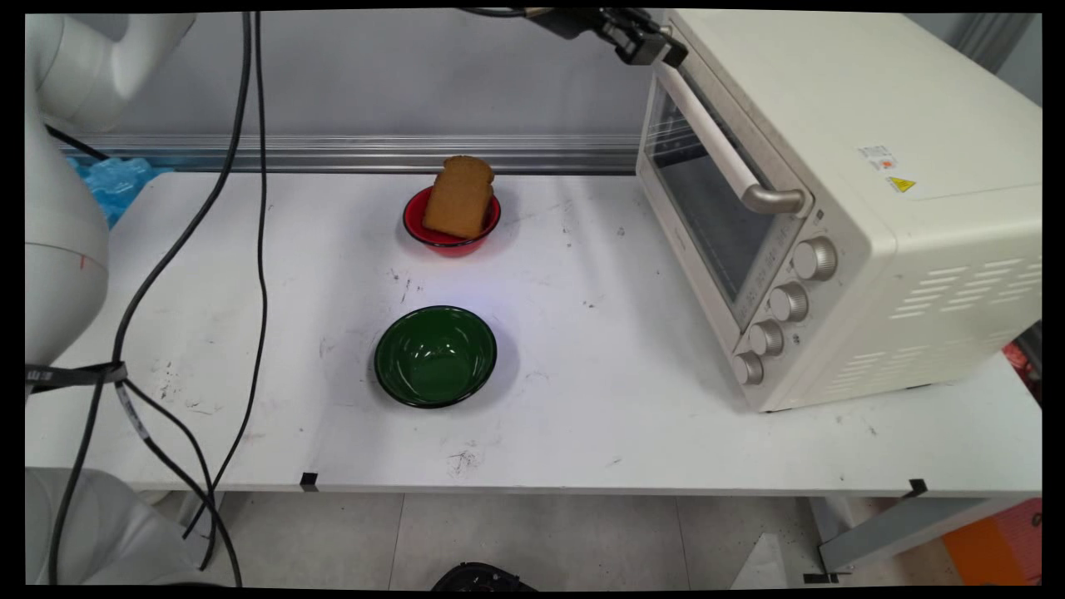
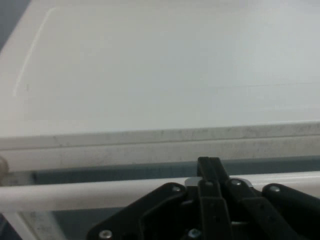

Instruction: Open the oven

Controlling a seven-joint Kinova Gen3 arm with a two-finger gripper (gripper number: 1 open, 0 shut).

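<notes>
My black gripper (image 1: 653,46) is up at the top far corner of the cream toaster oven (image 1: 840,125), right by the upper end of its door handle (image 1: 717,143). In the hand view the gripper (image 2: 209,166) is shut, its two fingers pressed together into one tip. That tip crosses in front of the pale handle bar (image 2: 75,194), with the oven's flat top (image 2: 175,65) beyond it. I cannot tell whether the fingers touch the handle. The glass door (image 1: 707,220) looks shut.
A red bowl (image 1: 414,226) with a slice of brown bread (image 1: 458,196) leaning in it stands at the back middle of the table. An empty green bowl (image 1: 435,356) sits nearer the front. Black cables (image 1: 250,249) hang at the left.
</notes>
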